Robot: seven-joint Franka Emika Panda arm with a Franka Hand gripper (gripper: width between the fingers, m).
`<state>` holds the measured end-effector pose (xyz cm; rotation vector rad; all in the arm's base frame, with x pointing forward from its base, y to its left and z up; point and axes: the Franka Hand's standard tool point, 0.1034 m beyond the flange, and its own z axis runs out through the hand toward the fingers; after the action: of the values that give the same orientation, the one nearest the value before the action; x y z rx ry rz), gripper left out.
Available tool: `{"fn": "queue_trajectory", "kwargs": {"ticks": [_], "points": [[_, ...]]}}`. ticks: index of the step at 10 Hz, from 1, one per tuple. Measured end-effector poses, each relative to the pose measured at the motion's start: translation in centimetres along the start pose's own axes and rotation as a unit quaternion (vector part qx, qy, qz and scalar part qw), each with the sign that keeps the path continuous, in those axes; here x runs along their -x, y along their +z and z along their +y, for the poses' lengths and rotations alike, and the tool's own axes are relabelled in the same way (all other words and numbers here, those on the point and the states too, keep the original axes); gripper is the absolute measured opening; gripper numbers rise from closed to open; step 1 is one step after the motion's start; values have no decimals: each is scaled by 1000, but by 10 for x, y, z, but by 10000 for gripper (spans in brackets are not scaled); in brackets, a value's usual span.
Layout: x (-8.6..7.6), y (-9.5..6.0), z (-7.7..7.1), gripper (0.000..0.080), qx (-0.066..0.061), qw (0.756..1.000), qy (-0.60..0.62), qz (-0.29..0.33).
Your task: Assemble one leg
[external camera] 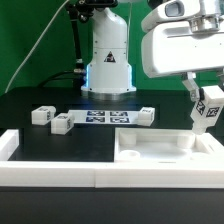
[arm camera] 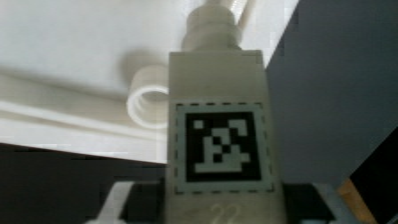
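Note:
My gripper (external camera: 204, 104) is shut on a leg (external camera: 208, 110), a small white square post with a black-and-white tag, held tilted above the right end of the large flat white tray-like piece (external camera: 140, 153). In the wrist view the leg (arm camera: 221, 90) fills the middle, gripped low between the jaws of my gripper (arm camera: 222, 205), its screw tip pointing toward the tray-like piece (arm camera: 71, 110), close to a round boss (arm camera: 150, 88) on it. Three more legs lie on the table: two at the exterior view's left (external camera: 42, 115) (external camera: 62, 123) and one near the middle (external camera: 143, 118).
The marker board (external camera: 104, 118) lies in front of the robot base (external camera: 107, 60). A white raised border (external camera: 60, 170) runs along the table's front, with a block end at the exterior view's left (external camera: 9, 143).

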<state>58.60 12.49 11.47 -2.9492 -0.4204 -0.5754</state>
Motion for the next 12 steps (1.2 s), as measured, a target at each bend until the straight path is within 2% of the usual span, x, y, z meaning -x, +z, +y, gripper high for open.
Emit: {"fn": "queue_trajectory", "kwargs": {"ticks": [1,3,4,8,9,11,12], "points": [[3,0,2,292,3,1000,-2,4],[8,-3,15,292,25,998,-3,49],[7,-2,15,292,25,998,-2,50],[-17,-2,17,292,20,998,0,53],[-21,1,22,292,27,997,-9,68],[-20,4,24,292,28,997,-12,68],[-23,2,31,292,43,994,-17,102]]}}
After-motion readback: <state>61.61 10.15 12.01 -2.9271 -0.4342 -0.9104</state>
